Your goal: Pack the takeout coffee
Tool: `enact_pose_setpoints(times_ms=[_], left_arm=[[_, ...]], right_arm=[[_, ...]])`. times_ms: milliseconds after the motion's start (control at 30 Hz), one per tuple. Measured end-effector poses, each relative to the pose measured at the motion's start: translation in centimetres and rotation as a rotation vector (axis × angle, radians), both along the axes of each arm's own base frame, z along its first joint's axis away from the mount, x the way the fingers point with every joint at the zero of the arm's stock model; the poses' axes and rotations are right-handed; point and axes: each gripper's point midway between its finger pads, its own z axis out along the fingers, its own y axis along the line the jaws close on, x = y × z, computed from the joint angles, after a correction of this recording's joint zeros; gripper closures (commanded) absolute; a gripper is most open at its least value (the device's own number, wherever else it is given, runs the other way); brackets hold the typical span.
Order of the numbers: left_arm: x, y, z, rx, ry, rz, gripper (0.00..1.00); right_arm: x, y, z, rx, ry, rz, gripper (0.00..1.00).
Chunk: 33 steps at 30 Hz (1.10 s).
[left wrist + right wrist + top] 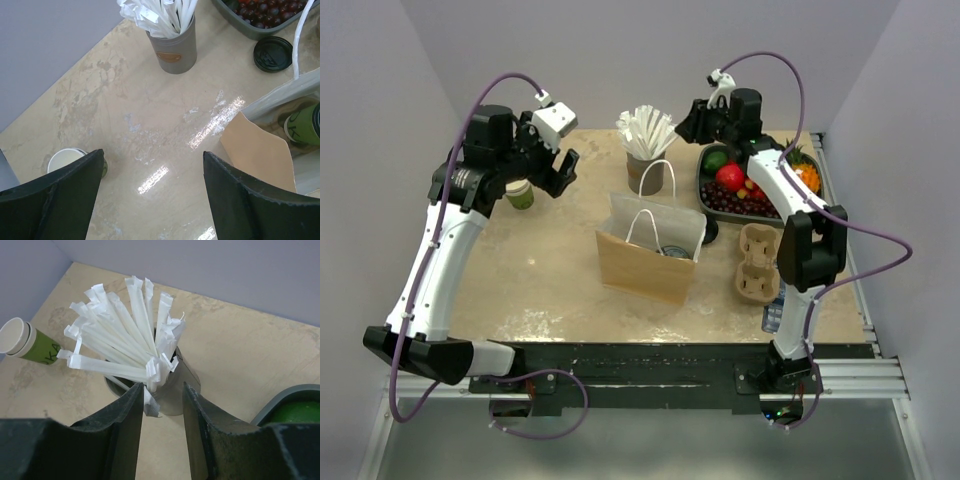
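Clock directions are read on the top view, with 12 at the far edge of the table (pixel 520 270).

The right gripper (pixel 162 390) has its fingers parted a little. The lower end of one wrapped straw lies in the gap against one finger, and the other finger is clear of it, so nothing is pinched. This gripper hangs just over the straws (pixel 125 335), which stand fanned out in the grey cup (pixel 651 176) at its 7 o'clock. The fruit tray (pixel 703 190) sits at its 5 o'clock.

The left gripper (pixel 152 155) is spread wide and bare, above the tabletop. An open cup (pixel 520 193), green and lidless, stands close at its 8 o'clock. The bag (pixel 645 265) stands well apart at its 4 o'clock, near the table's middle, with its mouth open.

The coffee (pixel 302 125) is inside the bag, with green wall, cream band and dark lid showing. I cannot tell whether it is upright or tipped.

A loose lid (pixel 272 54) lies on the table at the bag's 2 o'clock, just beside it and in front of the tray. A carrier (pixel 757 262) lies at the bag's 3 o'clock.
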Motion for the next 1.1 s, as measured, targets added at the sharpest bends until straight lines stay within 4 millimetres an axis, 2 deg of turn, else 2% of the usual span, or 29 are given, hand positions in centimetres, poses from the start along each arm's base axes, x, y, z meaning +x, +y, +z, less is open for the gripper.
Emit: enact_pose_setpoints(times_ms=[67, 100, 167, 200, 233, 533, 600, 700, 800, 900, 967, 1067, 1100], left_arm=[[0.0, 0.0, -0.1, 0.000, 0.001, 0.000, 0.16], [0.0, 0.0, -0.2, 0.001, 0.003, 0.000, 0.16], [0.0, 0.0, -0.3, 0.002, 0.007, 0.000, 0.16], [0.0, 0.0, -0.5, 0.003, 0.011, 0.000, 0.16], [0.0, 0.0, -0.6, 0.003, 0.014, 0.000, 0.16], [0.1, 0.0, -1.0, 0.005, 0.016, 0.000, 0.16], [0.1, 0.0, -1.2, 0.008, 0.012, -0.005, 0.16], [0.2, -0.1, -1.7, 0.004, 0.008, -0.010, 0.16], [0.5, -0.2, -2.3, -0.001, 0.002, -0.012, 0.16], [0.9, -0.4, -2.3, -0.013, -0.013, -0.010, 0.16], [1.4, -0.8, -1.8, -0.031, -0.033, -0.015, 0.16], [2.1, -1.3, -1.3, -0.056, -0.057, -0.027, 0.16], [2.3, -1.5, -1.3, -0.066, -0.058, -0.031, 0.16]], right_arm=[[-0.1, 0.0, -0.1, 0.002, 0.007, 0.001, 0.67], [-0.1, 0.1, -0.1, 0.005, 0.008, 0.003, 0.76], [-0.1, 0.2, 0.2, 0.009, 0.004, 0.008, 0.85], [-0.2, 0.3, 0.2, 0.016, 0.007, 0.013, 0.94], [-0.3, 0.4, 0.4, 0.021, 0.008, 0.022, 0.98], [-1.0, 0.8, 1.5, 0.036, 0.016, 0.048, 1.00], [-1.6, 0.6, 2.7, 0.032, 0.003, 0.053, 1.00], [-3.2, 0.3, 6.4, 0.031, -0.059, 0.070, 1.00], [-6.3, -0.2, 12.5, 0.036, -0.181, 0.096, 1.00], [-10.6, -0.9, 19.4, 0.052, -0.336, 0.120, 1.00], [-14.7, -1.5, 24.1, 0.073, -0.451, 0.139, 1.00], [-19.9, -2.2, 28.8, 0.100, -0.572, 0.170, 1.00], [-21.3, -2.3, 29.9, 0.109, -0.597, 0.183, 1.00]])
